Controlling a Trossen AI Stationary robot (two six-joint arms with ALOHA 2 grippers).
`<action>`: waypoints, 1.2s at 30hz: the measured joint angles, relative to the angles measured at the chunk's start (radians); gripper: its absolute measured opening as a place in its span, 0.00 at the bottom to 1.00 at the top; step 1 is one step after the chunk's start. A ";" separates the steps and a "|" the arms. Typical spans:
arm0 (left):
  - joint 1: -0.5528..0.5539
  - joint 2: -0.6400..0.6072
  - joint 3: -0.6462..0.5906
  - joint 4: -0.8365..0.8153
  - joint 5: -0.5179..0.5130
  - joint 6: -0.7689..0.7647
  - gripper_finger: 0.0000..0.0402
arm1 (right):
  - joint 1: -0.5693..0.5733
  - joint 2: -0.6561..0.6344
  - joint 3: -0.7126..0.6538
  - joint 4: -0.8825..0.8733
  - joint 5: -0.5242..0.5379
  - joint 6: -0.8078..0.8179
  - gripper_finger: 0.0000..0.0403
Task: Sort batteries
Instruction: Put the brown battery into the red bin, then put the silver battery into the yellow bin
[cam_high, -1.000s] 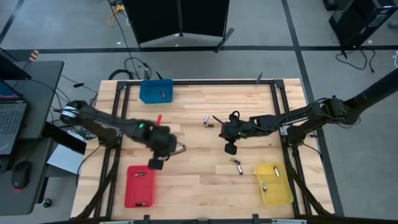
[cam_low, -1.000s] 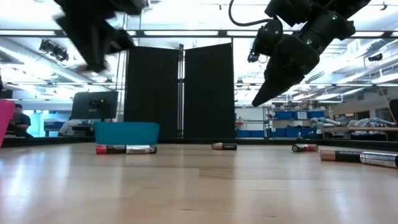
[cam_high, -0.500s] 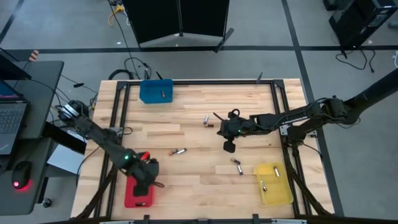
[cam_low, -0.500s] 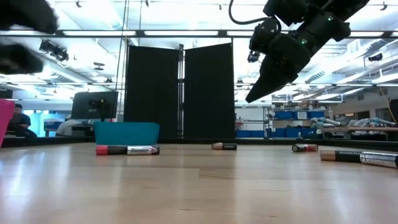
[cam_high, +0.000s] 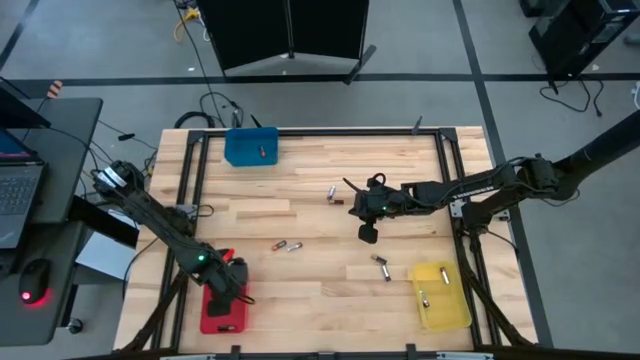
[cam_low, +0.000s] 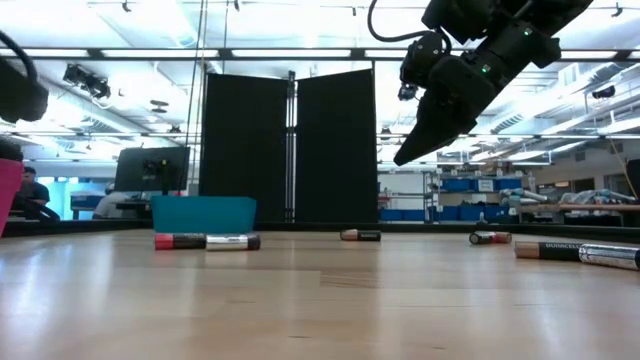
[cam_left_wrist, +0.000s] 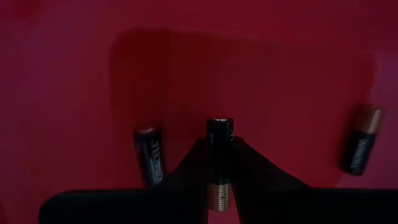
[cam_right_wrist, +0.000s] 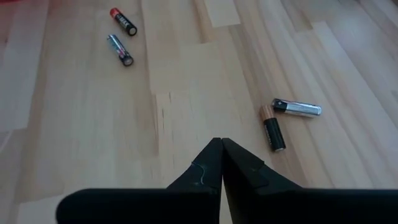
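My left gripper (cam_high: 229, 285) hangs over the red tray (cam_high: 212, 312) at the near left, shut on a black battery with a copper end (cam_left_wrist: 219, 163). Two more batteries (cam_left_wrist: 150, 155) (cam_left_wrist: 359, 147) lie flat on the tray's floor. My right gripper (cam_high: 367, 236) hovers shut above the table's middle right, with nothing between its fingers (cam_right_wrist: 210, 157). Loose batteries lie on the wood: a pair (cam_high: 287, 245) at the centre, a pair (cam_high: 335, 195) farther back, and a pair (cam_high: 381, 266) beside the yellow tray (cam_high: 440, 296). My left gripper pinches the battery's black body (cam_left_wrist: 219, 149) between its two fingers, which point steeply down from above. The battery lies along the fingers: its black end sticks out past the tips toward the tray, its copper end (cam_left_wrist: 217, 194) sits farther back. It hangs clear of the tray floor.
A blue tray (cam_high: 250, 147) with a battery in it stands at the far left. The yellow tray holds two batteries. Black rails (cam_high: 450, 180) run along the table's sides. In the low view, batteries (cam_low: 205, 241) (cam_low: 575, 252) lie on the wood.
My left gripper has swung from the table's centre-left toward the near left corner and sunk over the red tray, rolling at the wrist, still shut on the battery. The centre pair of batteries, partly under the arm before, now shows in full.
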 joint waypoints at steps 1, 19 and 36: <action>0.000 0.000 -0.006 -0.002 0.008 -0.001 0.11 | 0.000 0.000 0.000 0.000 0.000 0.000 0.05; 0.006 0.000 0.082 -0.096 0.020 0.004 0.32 | 0.001 0.000 0.000 0.000 0.000 0.000 0.05; 0.280 -0.084 0.230 -0.286 -0.125 0.294 0.01 | 0.001 0.000 0.000 0.000 -0.001 -0.010 0.05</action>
